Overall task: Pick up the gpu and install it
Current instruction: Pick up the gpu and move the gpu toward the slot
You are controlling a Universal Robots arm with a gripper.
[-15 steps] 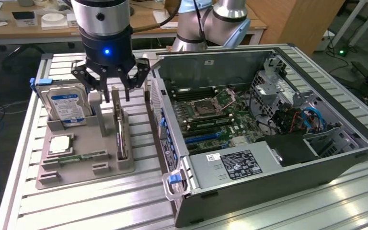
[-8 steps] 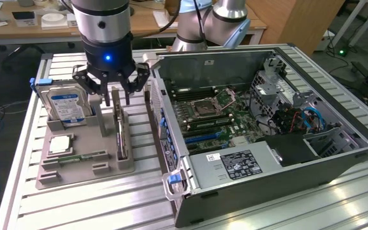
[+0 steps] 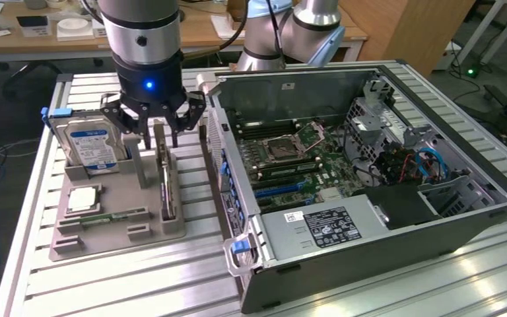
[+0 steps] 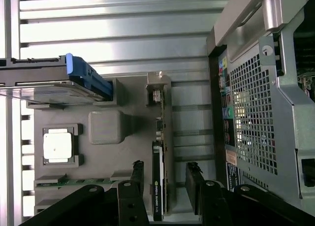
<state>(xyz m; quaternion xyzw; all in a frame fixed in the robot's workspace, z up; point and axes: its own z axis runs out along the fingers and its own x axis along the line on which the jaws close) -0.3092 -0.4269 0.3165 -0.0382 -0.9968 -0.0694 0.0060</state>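
1. Ribbed metal table (image 3: 103, 284) carries a grey tray (image 3: 103, 239) beside an open computer case (image 3: 368, 267).
2. Exterior view shows the motherboard (image 3: 289, 155); wrist view shows the case's perforated rear.
3. Lettering on the gpu (image 4: 158, 186) seems to read NVIDIA.
4. It stands on edge in the tray's slot nearest the case; the fingers (image 4: 138, 179) are spread wide, straddling it and gripping nothing.

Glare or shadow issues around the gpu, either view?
Exterior view: glare streaks on the table slats toward the exterior view's right; the gpu is evenly lit under the gripper. Wrist view: bright bands wash out the table's slats, the gripper's open fingers read as dark shapes, and the gpu's face sits in shade between them.
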